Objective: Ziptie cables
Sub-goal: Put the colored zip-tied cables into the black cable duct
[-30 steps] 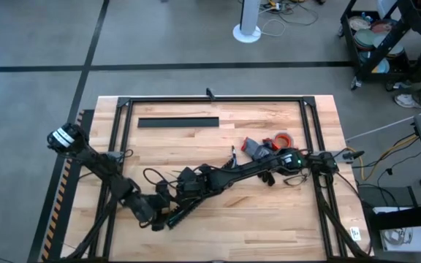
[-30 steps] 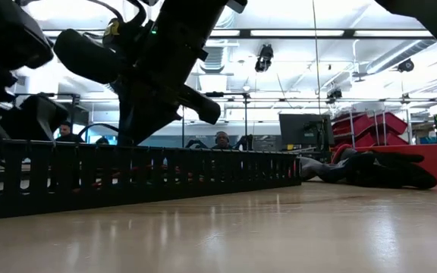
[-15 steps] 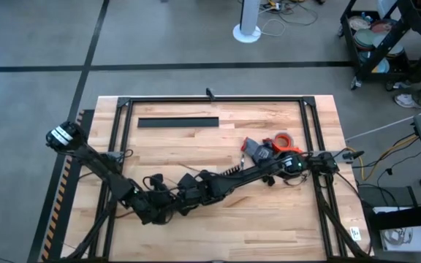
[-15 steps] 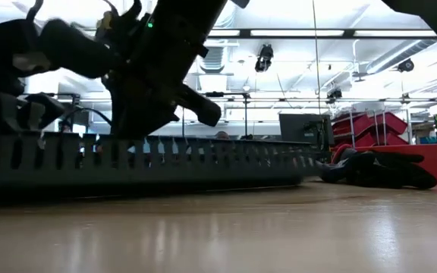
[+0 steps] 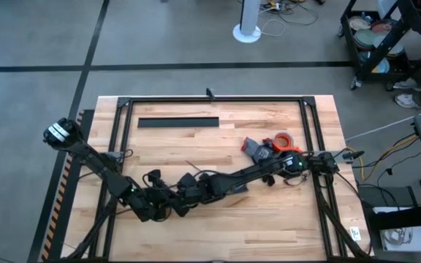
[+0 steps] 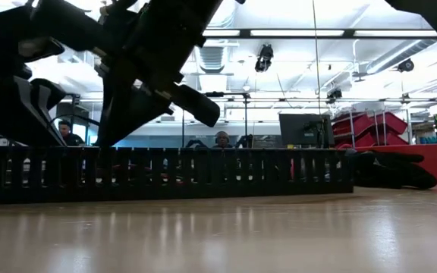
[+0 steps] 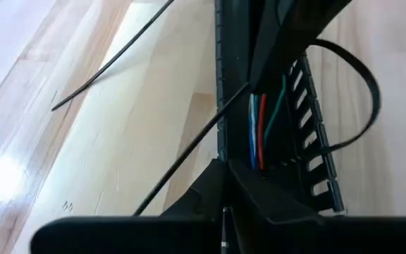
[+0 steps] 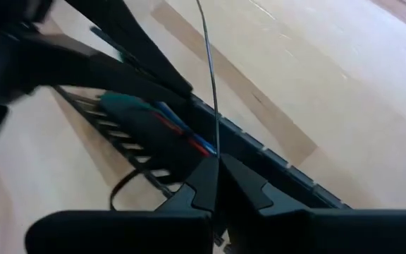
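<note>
The black comb-toothed duct point(image 6: 165, 173) lies on the table under both grippers. The cables point(image 7: 258, 130), here blue, red and green strands, run along inside it. My right gripper point(image 8: 217, 164) is shut on a thin dark ziptie point(image 8: 208, 70). From the right gripper the ziptie point(image 7: 189, 148) slants past my left gripper's fingers. My left gripper point(image 7: 224, 169) is shut, with its tips at the duct's wall point(image 7: 220, 77) beside the cables. In the high view the two grippers point(image 5: 172, 207) point(image 5: 190, 191) stand almost tip to tip at the table's near left. My left gripper has its shut tips at the duct's wall by the coloured strands; I cannot tell whether it touches them or has anything between its fingers. My right gripper pinches the ziptie point(image 8: 216, 149) between its two fingertips, and the strip runs straight on past them, over the duct.
A second ziptie point(image 7: 111, 60) lies loose on the wood. A long black strip point(image 5: 177, 122) lies near the far edge, and a grey thing with an orange-red roll point(image 5: 272, 142) sits right of centre. Black frame rails point(image 5: 119, 139) border the table. People sit in the room behind.
My left gripper has moved toward the table's right edge, up to the right gripper, and has shut. The duct has turned about on the table and now stands broadside to the low view.
</note>
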`<action>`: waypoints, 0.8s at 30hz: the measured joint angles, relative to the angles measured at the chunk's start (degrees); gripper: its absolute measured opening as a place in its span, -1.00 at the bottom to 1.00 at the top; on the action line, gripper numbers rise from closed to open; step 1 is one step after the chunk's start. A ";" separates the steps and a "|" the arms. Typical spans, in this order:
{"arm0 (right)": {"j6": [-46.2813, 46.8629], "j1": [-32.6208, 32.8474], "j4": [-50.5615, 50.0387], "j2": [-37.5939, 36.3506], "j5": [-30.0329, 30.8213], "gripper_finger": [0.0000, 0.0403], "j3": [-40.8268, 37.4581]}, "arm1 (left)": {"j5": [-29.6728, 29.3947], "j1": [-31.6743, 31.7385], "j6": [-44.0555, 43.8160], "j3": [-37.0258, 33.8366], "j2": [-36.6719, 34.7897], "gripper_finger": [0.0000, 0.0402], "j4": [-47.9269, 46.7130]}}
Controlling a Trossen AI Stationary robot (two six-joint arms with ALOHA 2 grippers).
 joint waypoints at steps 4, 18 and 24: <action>1.85 -0.14 -0.50 -0.20 -1.89 -1.00 0.11 | -0.19 0.00 -0.86 0.00 0.36 -0.99 0.44; 3.04 -0.92 -0.99 0.74 -3.85 -1.00 0.00 | 1.28 -0.02 0.00 -0.09 0.45 -0.98 1.63; 2.96 -1.11 -1.03 0.76 -3.85 -1.00 -0.03 | 1.28 -0.02 0.24 -0.11 0.47 -0.97 2.02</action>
